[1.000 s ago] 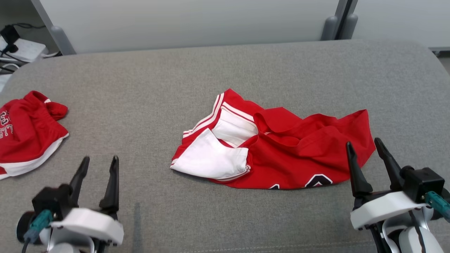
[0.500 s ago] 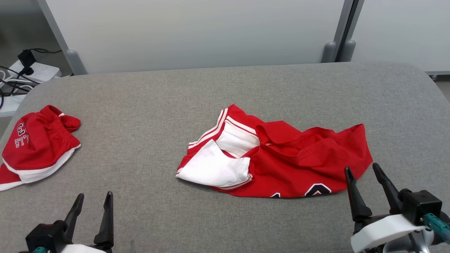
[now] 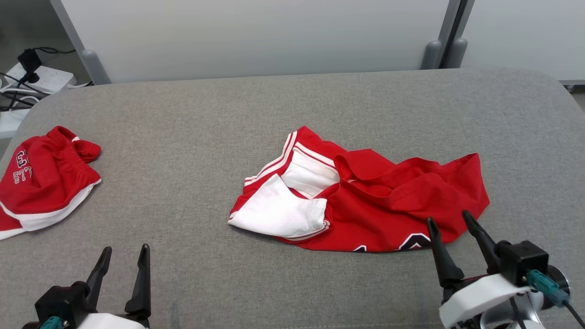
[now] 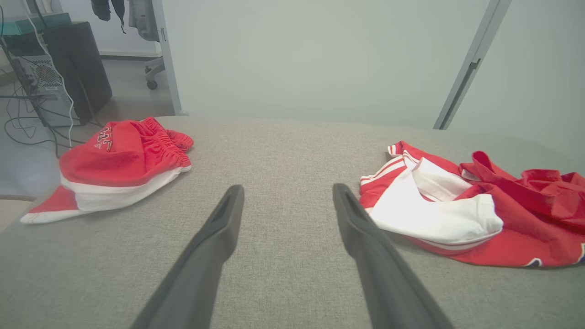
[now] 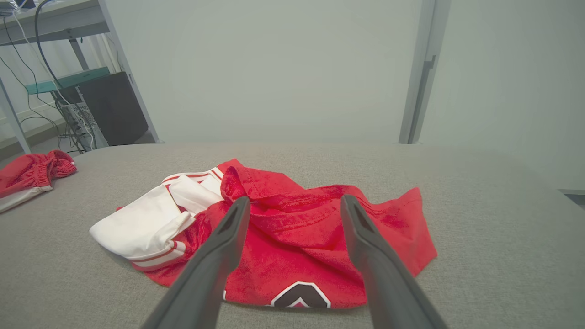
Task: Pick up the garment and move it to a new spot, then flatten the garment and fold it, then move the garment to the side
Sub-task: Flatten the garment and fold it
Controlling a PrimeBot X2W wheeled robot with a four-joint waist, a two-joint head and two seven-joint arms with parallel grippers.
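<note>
— What do you have on the table (image 3: 183,137), left to right?
— You have two red garments. The folded garment (image 3: 45,178) lies at the far left edge, trimmed in white; its white lettering (image 3: 23,167) is cut off by a fold and cannot be read. The crumpled garment (image 3: 393,205) lies right of centre, its white panel to the left and a dark-and-white emblem (image 3: 413,241) half hidden at its near edge.
— And your two sets of fingers?
— Your left fingers (image 3: 142,278) stand spread over bare table at the near left, holding nothing. Your right fingers (image 3: 441,256) stand spread too, tips over the crumpled garment's near right edge beside the emblem, gripping nothing. Whether they touch cloth I cannot tell.
</note>
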